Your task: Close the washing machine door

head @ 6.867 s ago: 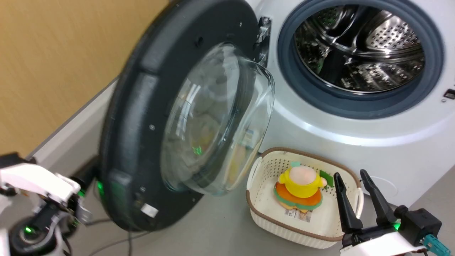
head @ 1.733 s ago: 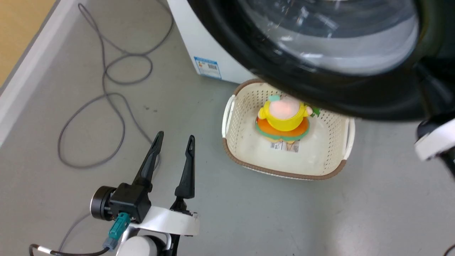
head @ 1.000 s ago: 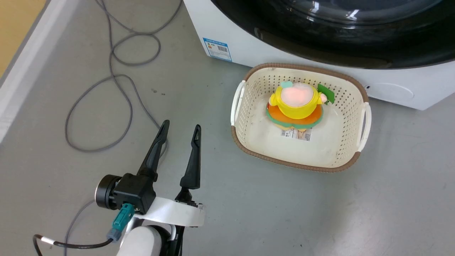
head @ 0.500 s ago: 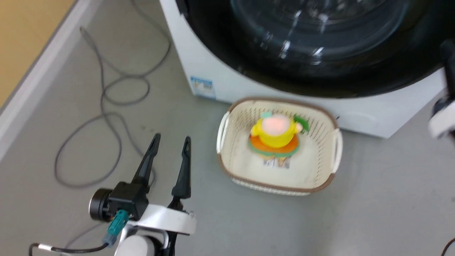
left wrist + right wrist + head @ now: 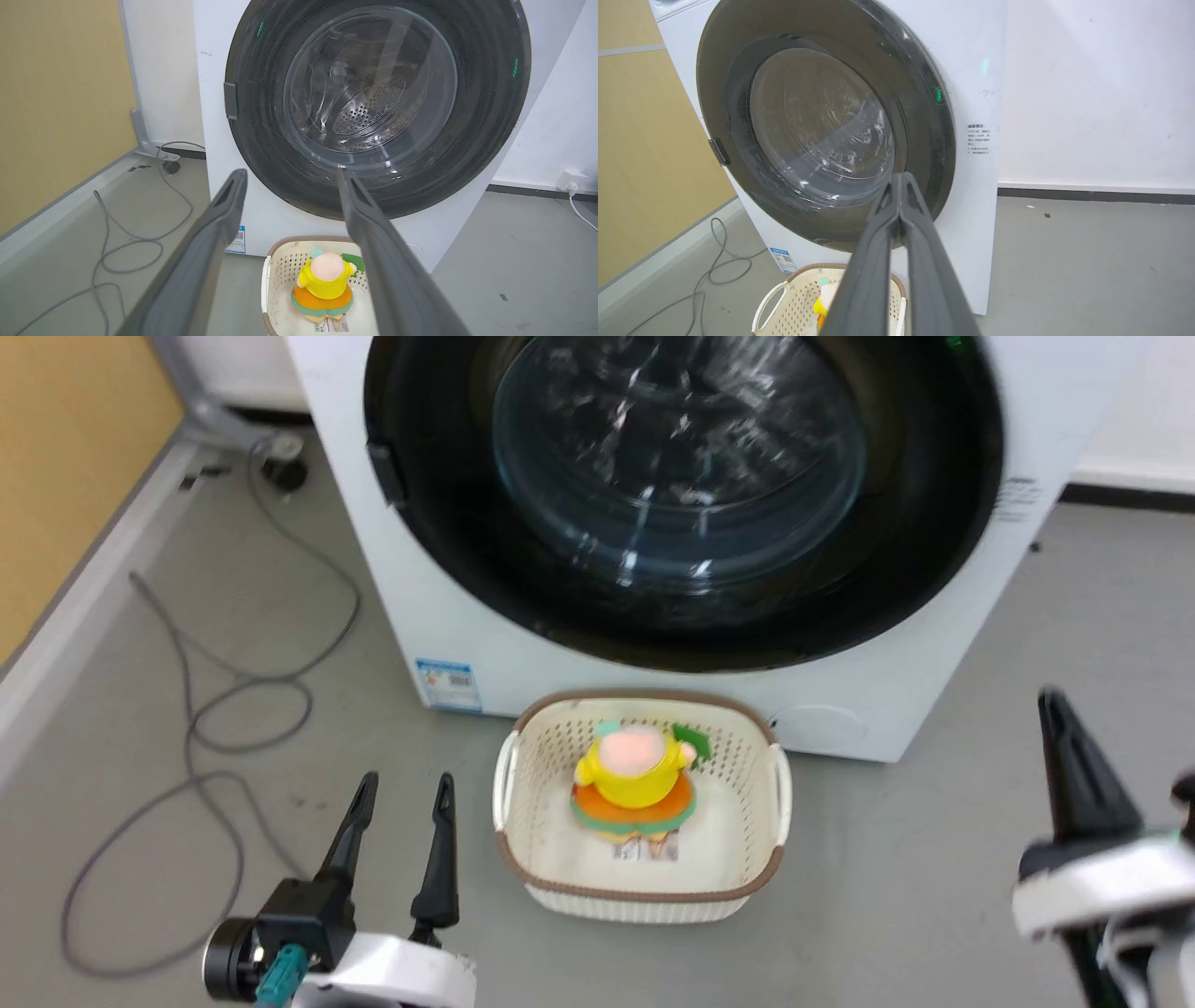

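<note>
The washing machine door point(image 5: 681, 485), a glossy black ring around a bulging clear glass bowl, lies shut flush against the front of the boxy white washing machine point(image 5: 420, 625). Just before the machine, on the smooth grey floor point(image 5: 887, 877), stands a cream perforated basket point(image 5: 644, 896) holding a yellow-and-orange plush toy point(image 5: 635, 775). A grey cable point(image 5: 193, 728) loops left of the machine, beside a tan wall point(image 5: 65, 476). The left tool point(image 5: 406, 782) gapes empty before the machine. The right tool point(image 5: 899, 179) is pinched closed on nothing.

A cream basket point(image 5: 644, 901) holds a yellow plush toy point(image 5: 635, 775); a grey cable point(image 5: 311, 707) loops on the floor point(image 5: 887, 859).
</note>
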